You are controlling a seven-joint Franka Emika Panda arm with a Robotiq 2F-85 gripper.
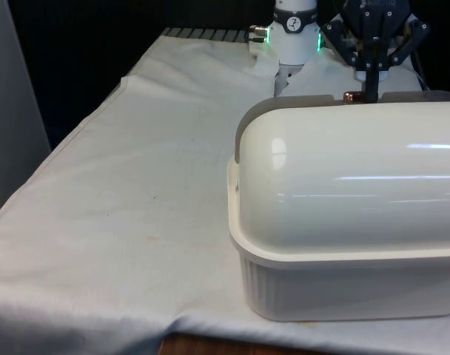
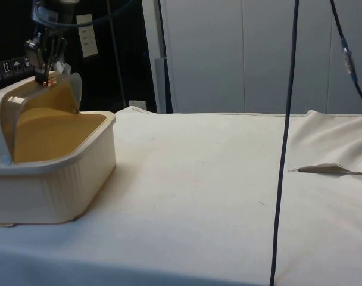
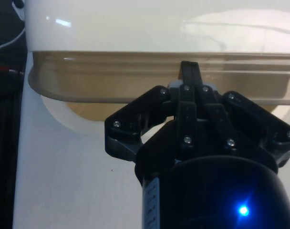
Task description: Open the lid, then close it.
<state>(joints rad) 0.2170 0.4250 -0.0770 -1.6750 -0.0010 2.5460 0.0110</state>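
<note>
On the white-clothed table (image 1: 136,207), near its edge at the front view's right, stands a cream plastic bread box (image 1: 343,288) with a ribbed lower tub and a domed, glossy roll-top lid (image 1: 351,177). From the side view the box (image 2: 50,185) sits at the table's end farthest from the robot's base, and its lid (image 2: 44,101) is rolled partway up, so a yellowish-brown interior shows through the mouth facing down the length of the table. A translucent lip runs along the lid's raised edge.

Above that edge hangs the black two-finger gripper (image 1: 371,95), pointing down. In the side view the gripper (image 2: 44,78) meets the top of the lid's lip. In the wrist view the gripper (image 3: 190,71) has its fingers drawn together with no gap between them, resting against the thin translucent lip of the lid (image 3: 159,28).

Elsewhere the cloth lies bare with a few wrinkles, and a dark cable (image 2: 285,149) hangs across the side view.
</note>
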